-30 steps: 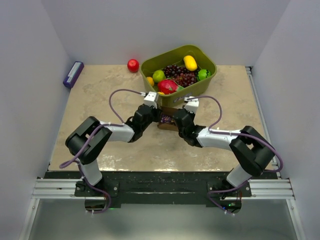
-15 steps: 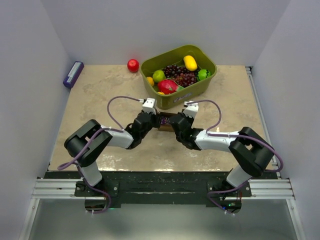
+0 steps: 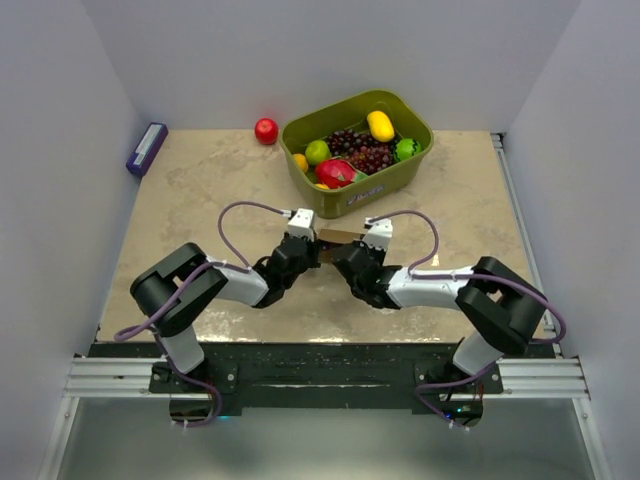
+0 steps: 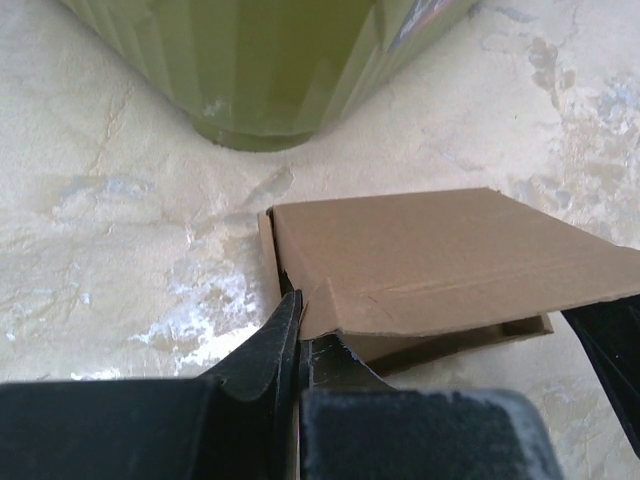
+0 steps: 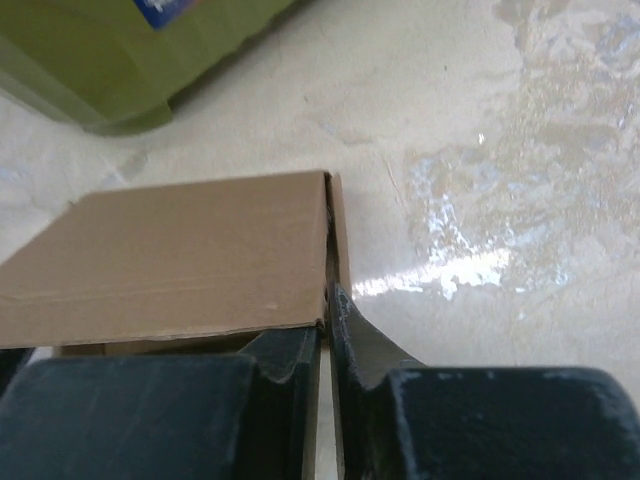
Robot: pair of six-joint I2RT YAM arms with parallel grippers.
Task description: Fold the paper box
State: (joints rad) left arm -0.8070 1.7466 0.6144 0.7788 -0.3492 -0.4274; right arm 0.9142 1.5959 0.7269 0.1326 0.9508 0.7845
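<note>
The closing fold appeared in hand: the paper box (image 4: 430, 250) lay just ahead of both jaws, the left gripper (image 4: 298, 335) pinched shut on one end wall, the right gripper (image 5: 325, 335) a slit apart astride the other, grip unconfirmed; the next move likely required pressing the lid flat.

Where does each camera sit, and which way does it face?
Top external: above and behind the arm bases, looking down at the table; left arm and right arm show, left gripper and right gripper at the paper box.
Left wrist: on the left arm, facing the green bin across the box; its fingers show.
Right wrist: the same from the right arm.
Both wrist views share box and bin.
</note>
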